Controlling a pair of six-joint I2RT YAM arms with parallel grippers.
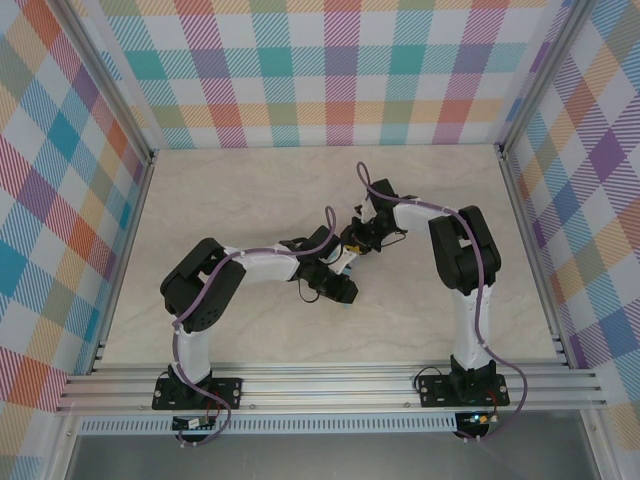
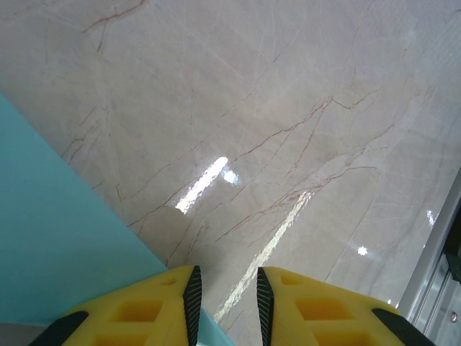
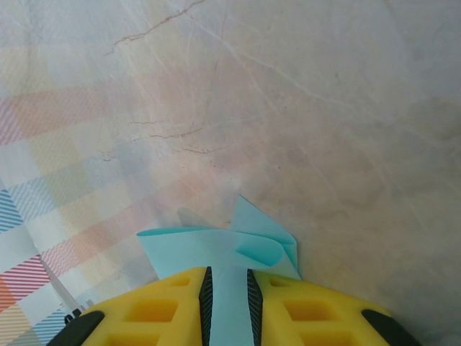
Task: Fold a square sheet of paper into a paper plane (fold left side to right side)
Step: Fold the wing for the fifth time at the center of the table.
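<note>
Overall, a cream, marble-patterned table (image 1: 300,200) is seen from above. It is veined with thin brown lines and is glossy enough that bright streaks of glare are thrown back in the left wrist view. It is closed in on three sides by walls (image 1: 340,70) printed with a pastel check of teal, pink, orange and purple. That check is mirrored faintly on the tabletop in the right wrist view. Along the near edge aluminium rails (image 1: 330,385) are run, and both arms are bolted to them. The arms are bent inward so that their wrists are brought close together near the middle of the table.

The turquoise paper (image 3: 216,249) is found there, between the two wrists. In the right wrist view it is shown as a folded piece: a flat band with a pointed flap rising from it and a small layered fold at its right, all with crisp edges. A strip of it is run back between the yellow fingers (image 3: 158,310), and the right jaws are still part open around it. In the left wrist view a broad, smooth, uncreased area of the same paper is laid across the lower left. Its straight edge is slanted down into the narrow gap of the left jaws, and whether it is pinched there cannot be told.
</note>
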